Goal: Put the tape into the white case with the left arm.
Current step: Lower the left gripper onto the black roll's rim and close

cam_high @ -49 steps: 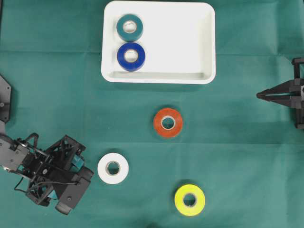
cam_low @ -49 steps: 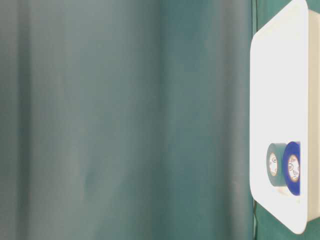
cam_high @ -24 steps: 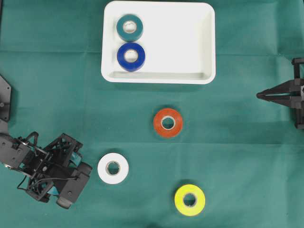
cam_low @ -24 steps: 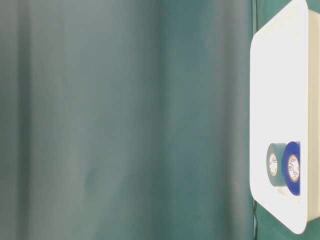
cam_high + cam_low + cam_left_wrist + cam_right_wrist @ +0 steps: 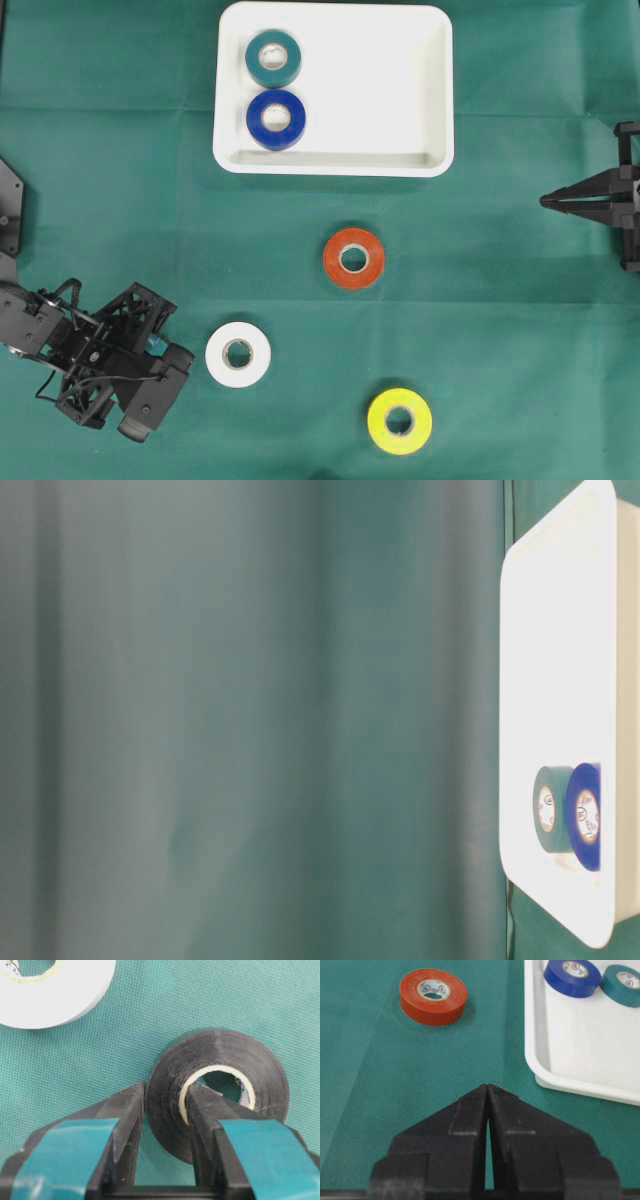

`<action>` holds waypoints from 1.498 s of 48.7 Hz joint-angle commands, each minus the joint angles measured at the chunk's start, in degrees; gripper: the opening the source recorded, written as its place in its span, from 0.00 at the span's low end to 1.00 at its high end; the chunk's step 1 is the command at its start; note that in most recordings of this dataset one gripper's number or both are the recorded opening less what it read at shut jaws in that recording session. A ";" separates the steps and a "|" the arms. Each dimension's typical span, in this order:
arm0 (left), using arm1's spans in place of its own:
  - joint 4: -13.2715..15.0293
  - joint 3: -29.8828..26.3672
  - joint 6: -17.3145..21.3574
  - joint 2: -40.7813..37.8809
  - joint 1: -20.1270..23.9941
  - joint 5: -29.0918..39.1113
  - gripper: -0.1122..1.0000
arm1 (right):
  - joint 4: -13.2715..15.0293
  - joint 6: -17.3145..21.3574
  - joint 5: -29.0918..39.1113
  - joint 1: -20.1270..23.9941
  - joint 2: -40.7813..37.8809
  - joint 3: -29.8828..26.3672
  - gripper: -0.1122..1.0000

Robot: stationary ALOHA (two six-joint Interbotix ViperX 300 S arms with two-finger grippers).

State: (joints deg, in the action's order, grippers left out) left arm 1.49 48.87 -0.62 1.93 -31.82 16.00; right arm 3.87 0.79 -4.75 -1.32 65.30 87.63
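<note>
A black tape roll (image 5: 220, 1055) lies flat on the green cloth. My left gripper (image 5: 167, 1087) is shut on its wall, one teal-banded finger outside and the other in the core hole. From overhead, the left gripper (image 5: 158, 348) sits at the lower left and covers that roll. The white case (image 5: 430, 90) stands at the top centre, holding a teal tape (image 5: 273, 58) and a blue tape (image 5: 276, 119). My right gripper (image 5: 545, 201) rests at the right edge, shut and holding nothing, also seen as the right gripper (image 5: 487, 1087) in its wrist view.
Loose on the cloth are a white tape (image 5: 238, 354) just right of the left gripper, an orange tape (image 5: 353, 258) in the middle and a yellow tape (image 5: 399, 421) near the front. The table-level view shows the case (image 5: 560, 630) side-on.
The left gripper's jaws have closed onto the black tape, and the left arm has lowered slightly. The right arm and the other rolls have not moved.
</note>
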 commanded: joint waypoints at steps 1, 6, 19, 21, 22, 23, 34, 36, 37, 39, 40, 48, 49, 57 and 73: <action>0.00 -1.41 -0.18 1.32 -0.35 -0.18 0.30 | 0.09 0.09 -0.53 0.00 -0.35 -0.62 0.02; 0.18 -2.64 -0.26 2.81 -0.53 1.05 0.30 | 0.09 0.09 -0.53 0.00 -0.35 -0.62 0.02; 0.18 -9.67 0.00 9.32 -0.62 10.81 0.30 | 0.09 0.53 -0.53 0.00 -0.35 -0.62 0.02; 0.09 -10.63 -0.18 9.58 -0.35 11.78 0.30 | 0.09 0.53 -0.53 0.00 -0.35 -0.53 0.02; 0.09 -11.07 -0.18 9.76 -0.18 12.22 0.30 | 0.09 0.53 -0.53 0.00 -0.35 -0.62 0.02; 0.09 -11.51 -0.18 9.76 0.09 12.48 0.30 | 0.09 0.53 -0.62 0.00 -0.35 -0.62 0.02; -0.09 -13.89 0.35 9.84 7.73 12.57 0.30 | 0.09 0.53 -0.53 0.00 -0.35 -0.62 0.02; -0.09 -13.89 0.44 9.84 9.76 12.57 0.30 | 0.09 0.53 -0.53 0.00 -0.44 -0.62 0.02; -0.18 -13.80 0.53 9.84 10.81 12.57 0.30 | 0.09 0.53 -0.53 0.00 -0.35 -0.62 0.02; -0.18 -13.80 0.70 9.84 12.83 12.57 0.30 | 0.09 0.53 -0.53 0.00 -0.35 -0.53 0.02; -0.18 -13.80 0.70 9.84 13.89 12.57 0.30 | 0.09 0.53 -0.53 0.00 -0.35 -0.62 0.02; -0.18 -13.80 2.11 9.67 21.45 11.69 0.30 | 0.09 0.53 -0.53 0.00 -0.35 -0.62 0.02; -0.18 -13.80 2.55 9.58 22.15 11.34 0.30 | 0.09 0.53 -0.53 0.00 -0.35 -0.53 0.02; -0.18 -14.33 6.50 8.70 27.42 7.91 0.30 | 0.09 0.53 -0.53 0.00 -0.35 -0.62 0.02; -0.18 -17.14 12.13 4.22 36.56 5.10 0.30 | 0.09 0.53 -0.53 0.00 -0.35 -0.53 0.02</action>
State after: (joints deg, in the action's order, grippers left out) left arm 1.41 33.75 11.34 6.33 3.16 22.24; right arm 3.87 1.23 -4.66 -1.32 65.30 87.63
